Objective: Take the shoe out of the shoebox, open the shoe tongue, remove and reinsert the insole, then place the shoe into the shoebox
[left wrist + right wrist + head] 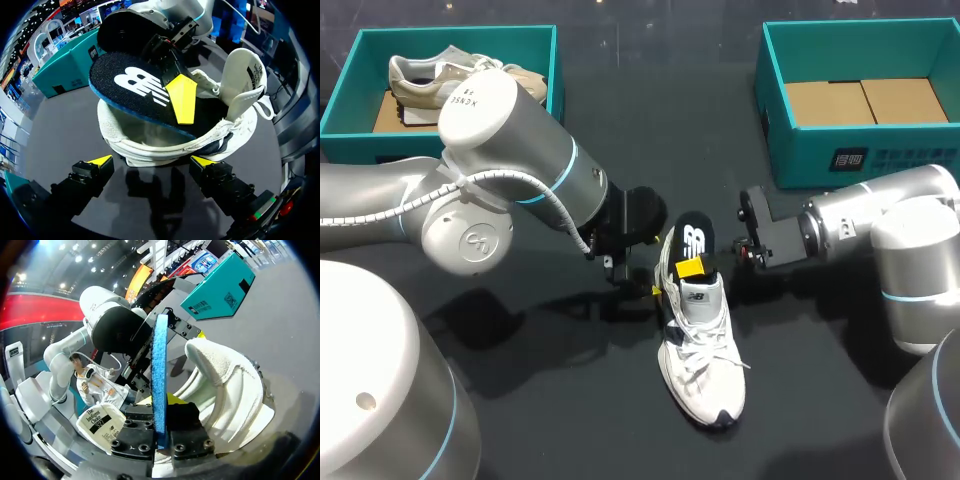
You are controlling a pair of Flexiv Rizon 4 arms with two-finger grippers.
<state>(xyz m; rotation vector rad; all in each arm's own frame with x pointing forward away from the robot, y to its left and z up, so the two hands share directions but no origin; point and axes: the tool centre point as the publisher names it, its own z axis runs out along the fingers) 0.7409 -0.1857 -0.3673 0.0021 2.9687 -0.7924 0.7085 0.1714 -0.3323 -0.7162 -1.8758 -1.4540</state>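
Shoe (702, 350) lies toe toward the robot; right claw (161, 432) clamps insole (692, 238), left claw (152, 161) apart.

From above you only get the heel end of the insole (692, 238); its front end drops inside the white shoe (703, 360), out of sight. One yellow finger (182, 97) of the right gripper (695, 268) lies on top of it, and the other is hidden underneath. Your left gripper (151, 161) is mostly buried behind its own wrist in the head view. The left arm (510, 150) covers part of the tan shoe (430, 80) in the left box (350, 70). The right box (860, 150) runs off the picture's edge.
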